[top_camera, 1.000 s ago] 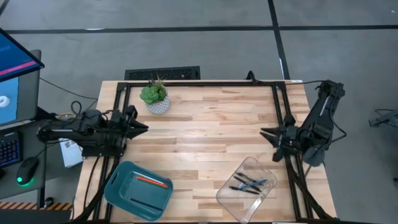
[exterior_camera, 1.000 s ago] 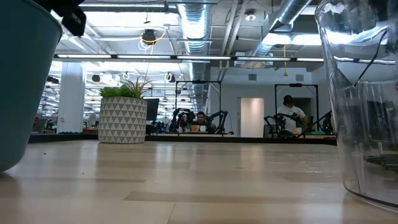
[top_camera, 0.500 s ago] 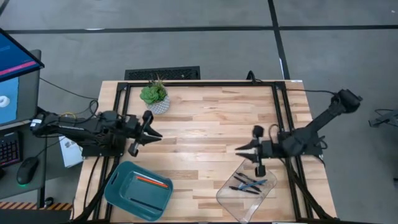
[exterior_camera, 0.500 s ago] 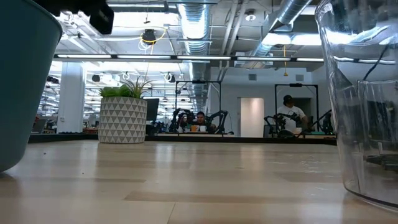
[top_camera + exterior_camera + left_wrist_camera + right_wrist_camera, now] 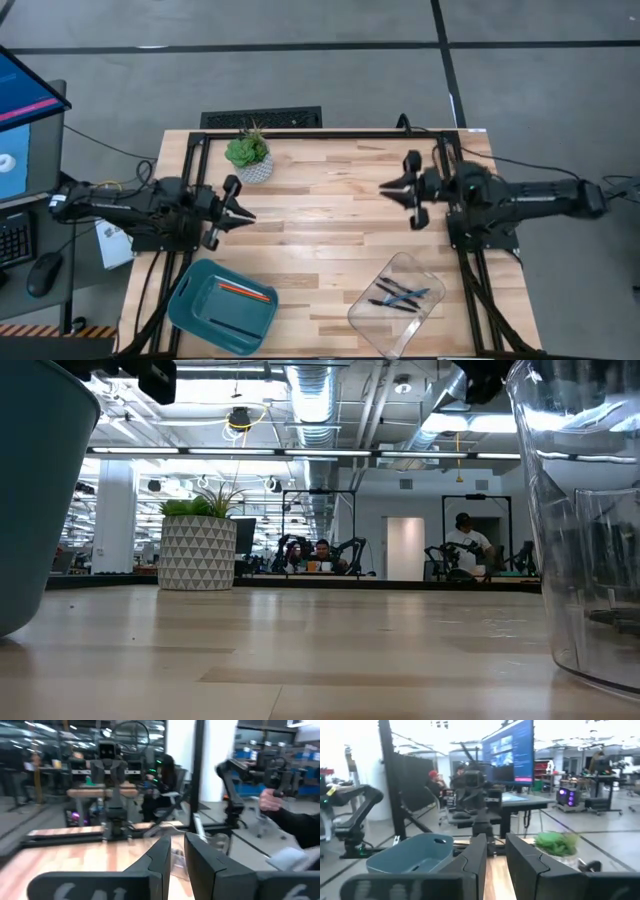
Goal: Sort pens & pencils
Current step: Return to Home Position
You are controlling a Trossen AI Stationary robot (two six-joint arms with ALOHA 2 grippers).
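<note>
Left tool (image 5: 247, 214) shut, right tool (image 5: 384, 186) partly open above worktop (image 5: 330, 225), facing each other; pens (image 5: 402, 295) lie in clear bin (image 5: 362, 307), pencils (image 5: 245, 291) in teal bin (image 5: 186, 291).

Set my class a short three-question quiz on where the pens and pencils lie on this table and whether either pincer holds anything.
1. True or false: the orange-red pencil lies in the blue bin.
2. The pens lie in: A) the transparent bin; B) the blue bin; C) neither bin.
3. How many pens or pencils do the left pincer and the right pincer hold?
Key: 1 true; 2 A; 3 none.
</note>
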